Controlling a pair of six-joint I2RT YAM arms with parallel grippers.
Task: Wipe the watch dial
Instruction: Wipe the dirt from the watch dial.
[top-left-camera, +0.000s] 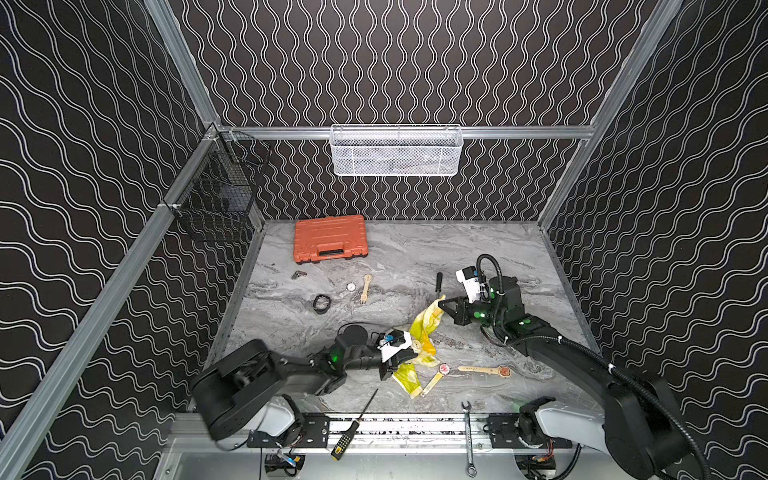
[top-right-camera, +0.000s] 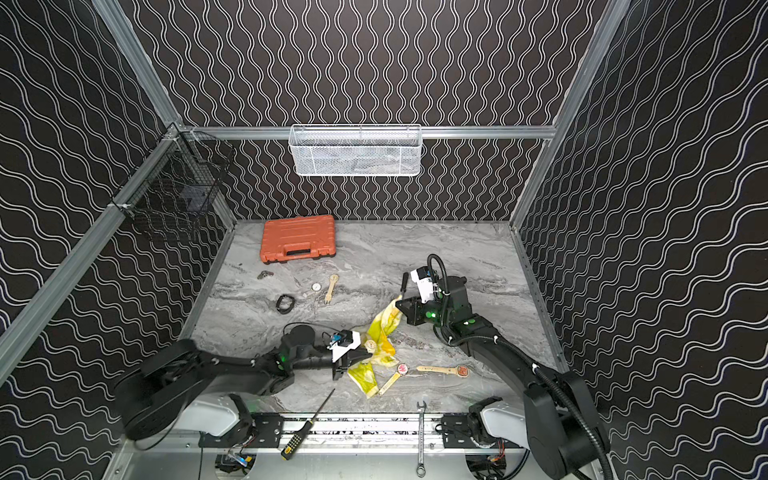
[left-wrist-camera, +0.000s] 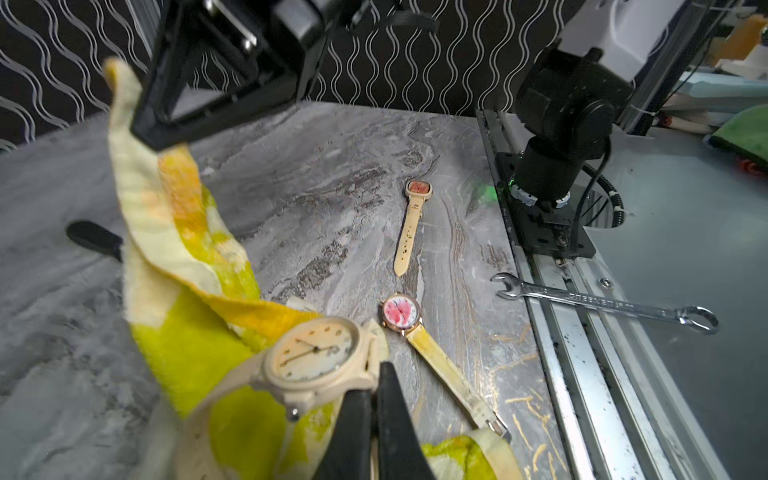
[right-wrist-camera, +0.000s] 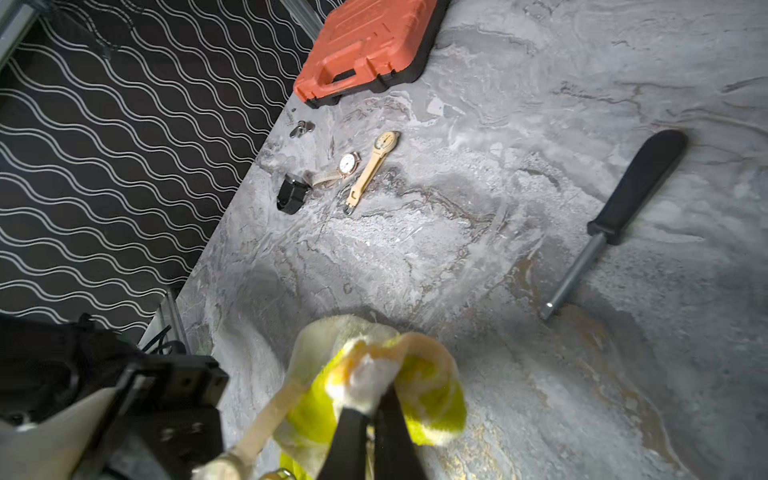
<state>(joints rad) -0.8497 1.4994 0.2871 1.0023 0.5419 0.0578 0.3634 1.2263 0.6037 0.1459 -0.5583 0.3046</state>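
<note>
Between the closed fingers (left-wrist-camera: 390, 399) of my left tool (left-wrist-camera: 372, 378) sits the cream watch (left-wrist-camera: 291, 386), pinched at the strap root beside its case. Its dial (left-wrist-camera: 313, 351) faces up, pale with dark hands, uncovered. The free strap runs across the yellow cloth (left-wrist-camera: 187, 257), which passes under and behind the watch.

My right tool (right-wrist-camera: 380, 399) is closed on the cloth's upper end, bunching it between the fingers, and is raised off the tabletop (top-left-camera: 457, 249). In both top views the cloth hangs as a slanting band from the right tool (top-left-camera: 441, 303) down to the left tool (top-left-camera: 409, 353), its lower end lying on the tabletop towards the front rail.

Just beside the cloth's lower end lies a pink-dial watch (left-wrist-camera: 400, 312) with a yellow strap. Farther along the front edge, apart from it, lies a square red-dial watch (left-wrist-camera: 418, 188) with a cream strap.

A wrench (left-wrist-camera: 602, 301) rests across the front rail. A yellow-handled screwdriver (top-left-camera: 353, 428) lies half on the same rail, in front of my left arm. A black-handled screwdriver (right-wrist-camera: 636, 187) lies on the tabletop beyond the right tool.

Towards the far left corner are a white-dial watch (right-wrist-camera: 348, 163), a tan watch (right-wrist-camera: 386, 140), a black band (right-wrist-camera: 291, 195) and a shut orange case (top-left-camera: 330, 237). A white mesh basket (top-left-camera: 395, 151) hangs on the back wall.
</note>
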